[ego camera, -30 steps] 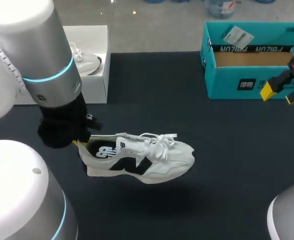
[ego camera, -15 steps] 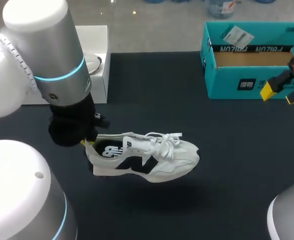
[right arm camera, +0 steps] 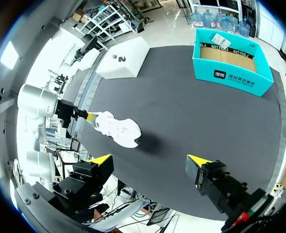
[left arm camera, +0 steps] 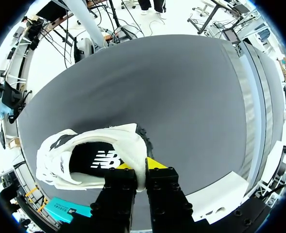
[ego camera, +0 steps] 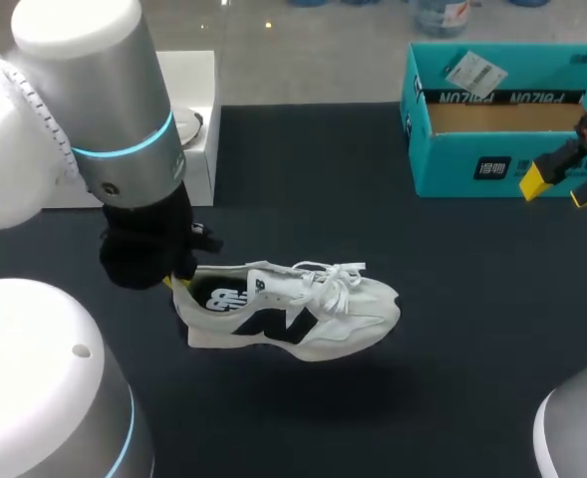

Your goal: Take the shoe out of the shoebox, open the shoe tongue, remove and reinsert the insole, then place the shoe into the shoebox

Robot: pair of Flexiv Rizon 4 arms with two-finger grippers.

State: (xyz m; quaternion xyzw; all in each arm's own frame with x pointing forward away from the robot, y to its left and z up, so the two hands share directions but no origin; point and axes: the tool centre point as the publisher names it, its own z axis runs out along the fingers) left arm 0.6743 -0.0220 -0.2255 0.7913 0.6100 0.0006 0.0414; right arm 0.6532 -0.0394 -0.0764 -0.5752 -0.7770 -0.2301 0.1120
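Note:
A white shoe (ego camera: 293,311) with a black side logo and white laces hangs above the dark table, toe pointing right. My left gripper (ego camera: 178,283) is shut on its heel rim (left arm camera: 142,162); one yellow-tipped finger sits inside the heel, the other outside, as the left wrist view shows with the black insole (left arm camera: 96,162) in the shoe's opening. The shoe (right arm camera: 118,131) also appears far ahead in the right wrist view. The teal shoebox (ego camera: 492,119) stands open at the back right. My right gripper (ego camera: 562,184) stands open in front of the box, nothing between its fingers (right arm camera: 103,160).
A white box (ego camera: 188,124) holding another white shoe stands at the back left, partly hidden by my left arm (ego camera: 104,110). A tag (ego camera: 475,70) lies on the teal box's back rim. Bare dark table surface (ego camera: 452,329) stretches between the shoe and the teal box.
My left arm has carried the shoe a little to the right, most of it in the first half second. The right gripper has stayed still and open.

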